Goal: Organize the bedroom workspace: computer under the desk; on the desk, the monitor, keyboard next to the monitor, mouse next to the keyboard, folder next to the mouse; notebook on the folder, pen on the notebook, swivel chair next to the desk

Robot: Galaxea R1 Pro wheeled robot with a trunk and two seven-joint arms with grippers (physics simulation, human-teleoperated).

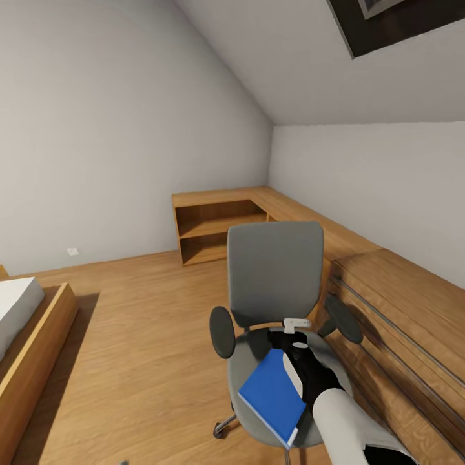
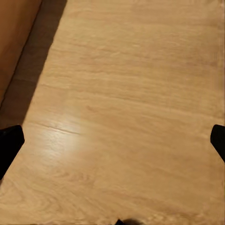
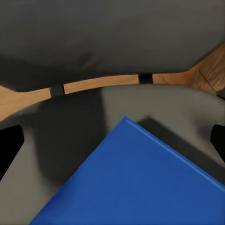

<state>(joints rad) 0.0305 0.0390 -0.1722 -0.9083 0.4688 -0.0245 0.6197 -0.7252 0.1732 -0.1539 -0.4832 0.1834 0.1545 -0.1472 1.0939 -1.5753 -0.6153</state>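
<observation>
Fingers of my right gripper (image 3: 112, 143) spread wide, empty, hovering w/ the blue folder (image 3: 136, 183) on the swivel chair (image 1: 274, 271) seat just at 6 o'clock — long axis running 11-to-5 — left gripper (image 2: 112, 140) also open, farther off over floor.

chair (image 1: 274, 271): grey seat and back, black armrests, metal base
folder (image 1: 272, 394): bright blue cover, white page edge
floor (image 1: 142, 336): light wood planks, visible grain
walls (image 1: 97, 129): plain pale grey
shelf (image 1: 216, 226): warm mid-brown wood
right arm (image 1: 342, 413): white sleeve, black wrist
bed (image 1: 16, 310): white mattress, wood frame
</observation>
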